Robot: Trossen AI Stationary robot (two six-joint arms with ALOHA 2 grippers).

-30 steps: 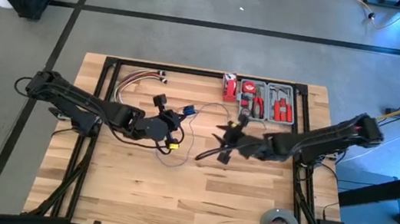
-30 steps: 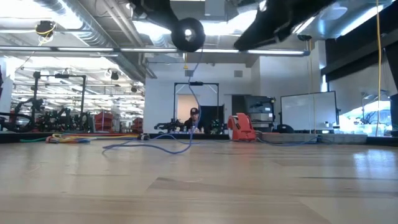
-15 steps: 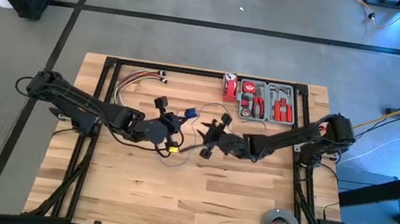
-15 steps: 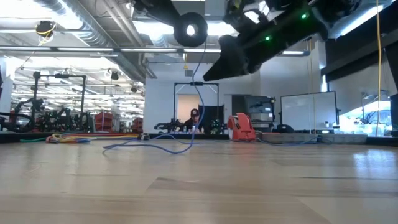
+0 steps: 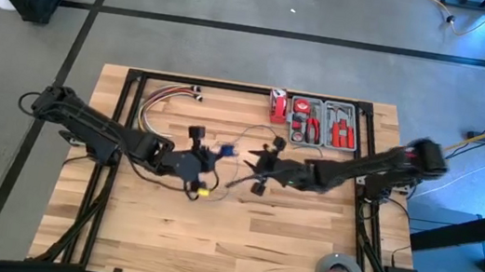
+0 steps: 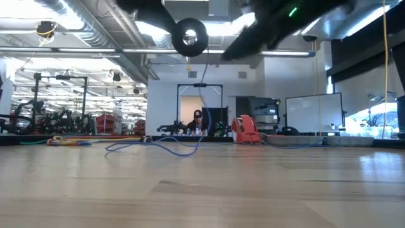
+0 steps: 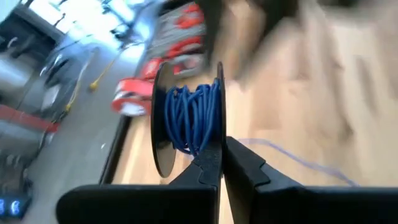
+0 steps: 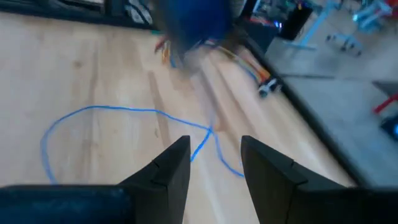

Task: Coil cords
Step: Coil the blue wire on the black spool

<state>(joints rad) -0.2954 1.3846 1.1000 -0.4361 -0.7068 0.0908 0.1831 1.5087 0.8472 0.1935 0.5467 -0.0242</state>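
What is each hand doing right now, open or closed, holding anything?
Left hand: shut on the rim of a black spool wound with blue cord, held above the table.
Right hand: open, empty, above the loose cord on the table.

I see a table (image 5: 238,239) of pale, smooth wood planks. The cords (image 8: 99,112) look like smooth blue plastic-coated wire, the spool (image 7: 163,121) matt black.
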